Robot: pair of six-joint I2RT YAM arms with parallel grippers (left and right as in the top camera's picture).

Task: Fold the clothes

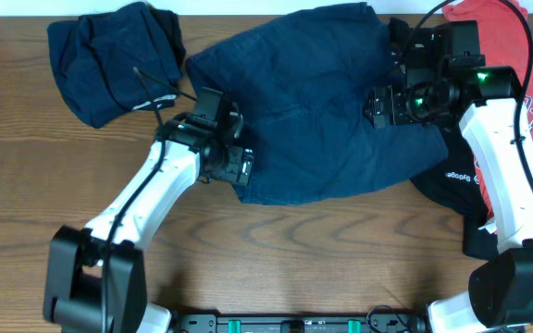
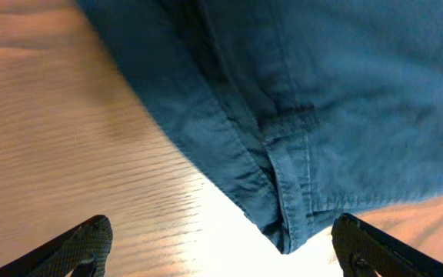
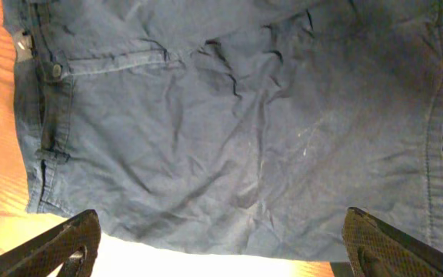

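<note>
pinching the navy blue denim shorts (image 1: 313, 102) at matching edges would fold squarely; left gripper (image 2: 223, 248), right gripper (image 3: 221, 245) both released, empty.

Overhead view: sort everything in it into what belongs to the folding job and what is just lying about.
Belongs to the job: navy shorts, spread out in the centre; dark navy piece, bunched at the back left; black tee, partly under the right arm; red tee, at the back right.

Just there: wooden table; black rail at the near edge.
</note>
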